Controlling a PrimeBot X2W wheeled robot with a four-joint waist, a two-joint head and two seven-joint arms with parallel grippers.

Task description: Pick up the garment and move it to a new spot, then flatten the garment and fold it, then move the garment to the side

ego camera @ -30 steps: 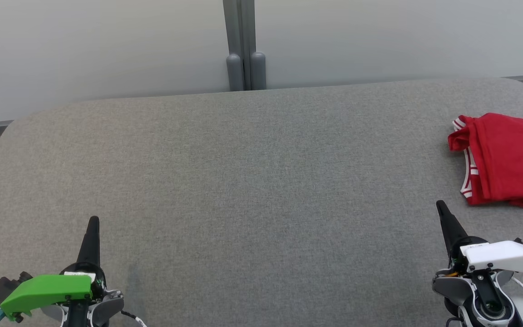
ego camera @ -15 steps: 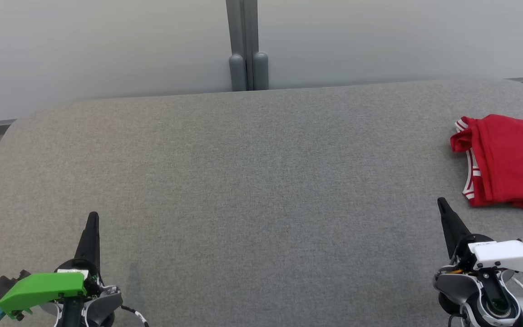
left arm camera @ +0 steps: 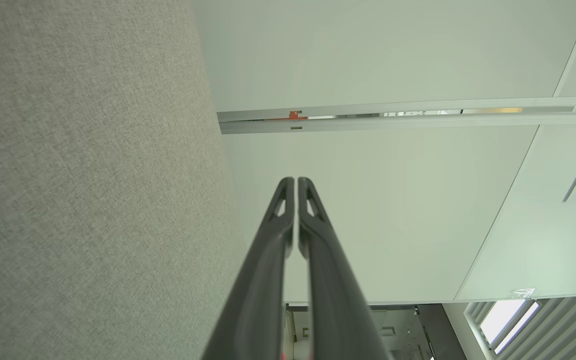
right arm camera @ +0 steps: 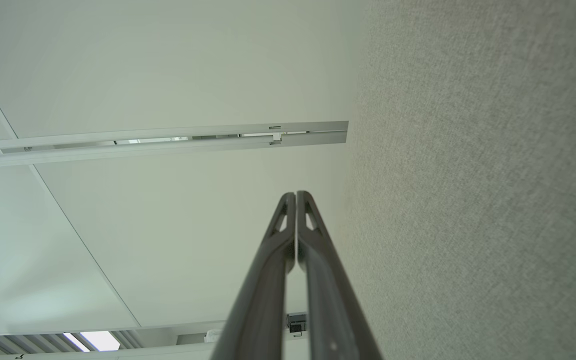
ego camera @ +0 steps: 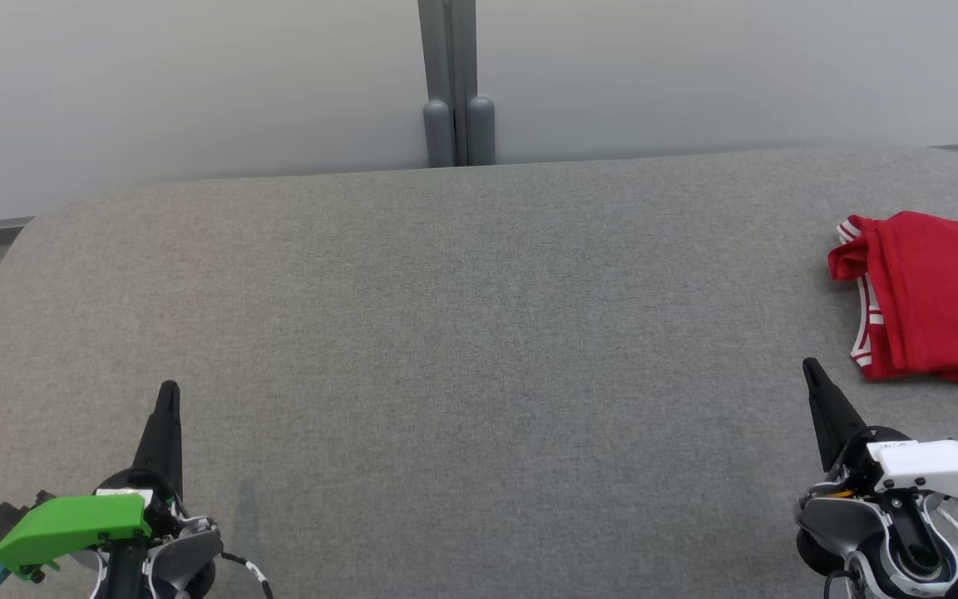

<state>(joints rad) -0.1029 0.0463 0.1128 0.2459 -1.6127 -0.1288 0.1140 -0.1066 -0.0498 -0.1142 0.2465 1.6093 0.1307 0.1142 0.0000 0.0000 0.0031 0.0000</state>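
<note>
The red garment (ego camera: 936, 299), with red-and-white striped trim, lies folded at the right edge of the grey table (ego camera: 479, 333); part of it runs out of the head view. My right gripper (ego camera: 812, 370) is shut and empty, its tips just below and left of the garment, not touching it. At the lower left my left gripper (ego camera: 169, 391) is shut and empty, far from the garment. In the left wrist view my left gripper (left arm camera: 295, 181) has its fingers pressed together. The right wrist view shows my right gripper (right arm camera: 295, 195) shut the same way.
A pale partition wall (ego camera: 196, 83) with a grey vertical post (ego camera: 456, 83) stands right behind the table's far edge. The table's corners are rounded. Grey fabric (left arm camera: 83, 175) runs beside the fingers in both wrist views.
The whole head view has shifted slightly, so the camera moved. Both grippers sit a little higher in the view. The garment lies as before.
</note>
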